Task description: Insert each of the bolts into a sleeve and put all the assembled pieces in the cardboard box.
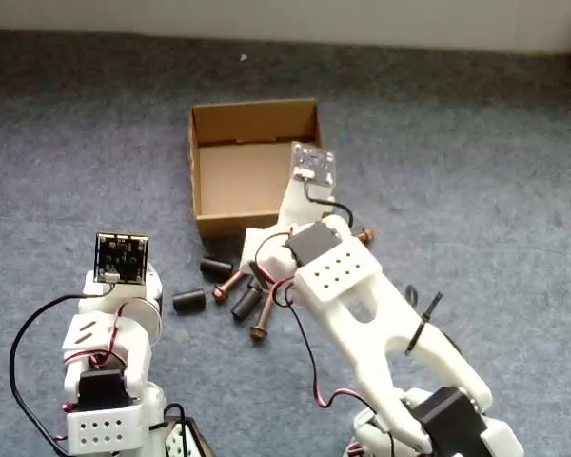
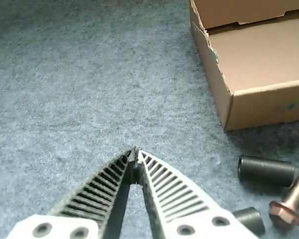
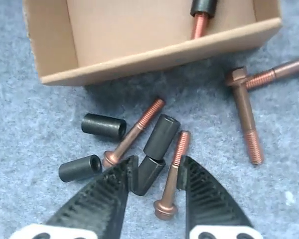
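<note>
My right gripper [image 3: 159, 164] is open just in front of the cardboard box [image 3: 154, 50], its fingers on either side of a black sleeve [image 3: 147, 175] and a copper bolt [image 3: 172, 174]. Around them lie several more sleeves, such as one [image 3: 103, 126] near the box and one [image 3: 79, 168] beside a finger, and loose bolts [image 3: 134, 132] [image 3: 246, 114]. One bolt with a sleeve on it [image 3: 202, 14] lies inside the box. My left gripper [image 2: 135, 160] is shut and holds nothing, low over bare carpet, left of the box [image 2: 249, 64] and the pile.
The box [image 1: 252, 167] sits mid-table on grey carpet [image 1: 95, 143], the parts [image 1: 238, 286] strewn before its front wall. The right arm [image 1: 362, 305] reaches in from the lower right; the left arm [image 1: 114, 314] stands at the lower left. A sleeve [image 2: 266, 171] lies close to the left gripper.
</note>
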Robot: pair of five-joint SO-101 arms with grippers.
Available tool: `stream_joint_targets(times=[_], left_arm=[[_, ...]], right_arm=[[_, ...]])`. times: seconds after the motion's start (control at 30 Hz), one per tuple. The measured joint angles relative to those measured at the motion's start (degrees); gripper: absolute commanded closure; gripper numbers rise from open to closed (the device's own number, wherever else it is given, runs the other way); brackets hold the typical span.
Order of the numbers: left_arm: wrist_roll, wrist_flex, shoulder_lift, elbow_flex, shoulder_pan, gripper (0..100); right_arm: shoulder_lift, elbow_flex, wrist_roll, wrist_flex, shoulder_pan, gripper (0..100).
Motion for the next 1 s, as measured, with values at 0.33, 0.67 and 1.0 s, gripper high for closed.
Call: stream_joint_targets(times=[0.33, 0.67, 1.0], left_arm=[[0.00, 0.00, 0.00, 0.00, 0.00, 99], [0.00, 0.00, 0.00, 0.00, 0.00, 99], [0.00, 0.00, 0.00, 0.00, 0.00, 99]], right_arm=[[14.51, -5.01, -5.01, -0.62, -2.11, 86.8], [23.56, -10.90, -5.01, -0.88, -3.43, 87.1], [27.78, -11.78, -5.01, -2.81, -1.93, 87.2]])
